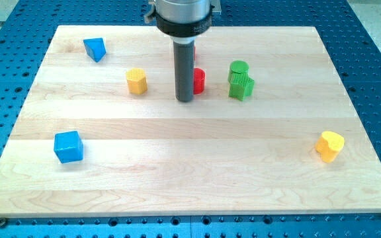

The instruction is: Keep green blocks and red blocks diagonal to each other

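My tip [184, 100] is the lower end of the dark rod, near the board's middle top. A red block [198, 80] sits just right of the rod, partly hidden by it and close to or touching it. Another sliver of red [194, 53] shows behind the rod higher up; its shape is hidden. A green cylinder [239, 69] stands right of the red block, with a green star-shaped block [241, 86] touching it just below.
A yellow block [136, 81] lies left of the rod. A blue triangular block [95, 48] is at the top left, a blue cube [68, 147] at the lower left, a yellow block [329, 145] at the lower right. The wooden board [190, 178] lies on a blue perforated table.
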You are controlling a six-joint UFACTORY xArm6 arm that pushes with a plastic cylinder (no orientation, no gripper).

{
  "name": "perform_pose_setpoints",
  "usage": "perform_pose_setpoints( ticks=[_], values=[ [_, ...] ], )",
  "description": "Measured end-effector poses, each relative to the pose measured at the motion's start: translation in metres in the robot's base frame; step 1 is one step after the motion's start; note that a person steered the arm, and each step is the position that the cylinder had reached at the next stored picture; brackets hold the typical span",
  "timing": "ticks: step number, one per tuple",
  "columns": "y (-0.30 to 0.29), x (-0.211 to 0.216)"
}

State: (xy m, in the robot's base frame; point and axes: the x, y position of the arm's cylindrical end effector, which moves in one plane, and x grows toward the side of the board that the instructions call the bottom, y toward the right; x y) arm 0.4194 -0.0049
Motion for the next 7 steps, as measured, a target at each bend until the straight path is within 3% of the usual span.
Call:
perform_pose_setpoints(
  ticks=[1, 3, 5, 6, 7],
  values=[
    [0.019, 0.026],
    [0.037, -0.028],
    [0.041, 0.007],
    [0.041, -0.049],
    [0.036, -0.059]
  ],
)
